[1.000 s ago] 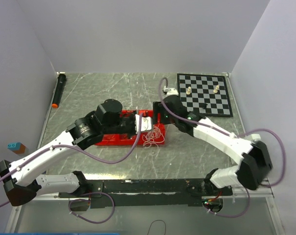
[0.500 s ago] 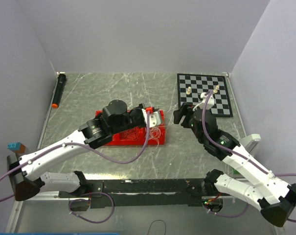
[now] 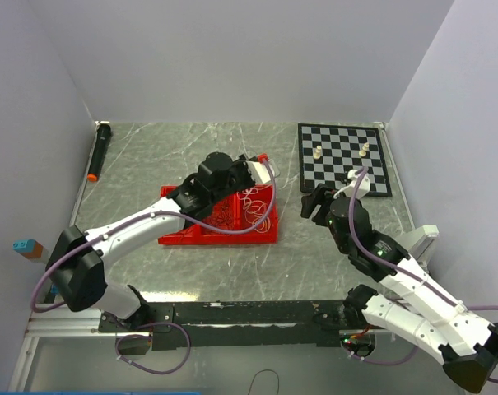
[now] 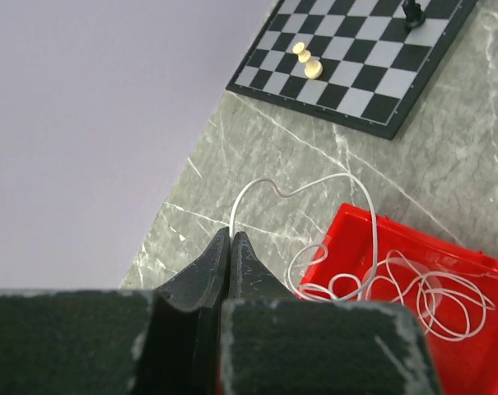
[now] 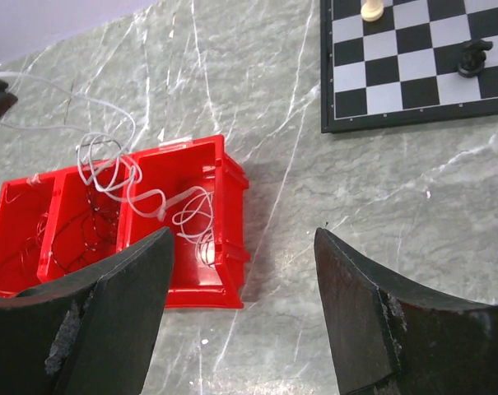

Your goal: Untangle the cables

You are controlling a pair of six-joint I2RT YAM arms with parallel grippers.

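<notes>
Left hand (image 4: 230, 240): fingers pressed together, pinching the white cable (image 4: 341, 175) by one end. It is held above the tabletop (image 3: 150, 152), just past the far right corner of the red tray (image 3: 179, 239).

White cable: from the pinch it arcs up, then drops into the tray's right compartment, where the rest lies in loose overlapping loops. In the right wrist view some loops lie over the divider into the middle compartment. Thin dark cables (image 5: 90, 230) sit tangled in that middle compartment. Cannot tell whether the white one is knotted with them.

Right hand (image 5: 242, 239): fingers spread wide, nothing between them. It hovers over bare tabletop just right of the tray, between tray and chessboard (image 3: 344, 158).

Key relation: the lifted strand runs roughly far to near, from the left hand down to the coil. The coil lies left of the right hand and on the near side of the left hand. The right hand is the free one and close to the loops.

Judgement: early in the pull-out, with most of the white cable lying in the tray. The next move probably releases the pinched end. Risk: loops snag on the divider or drag the dark cables along.
</notes>
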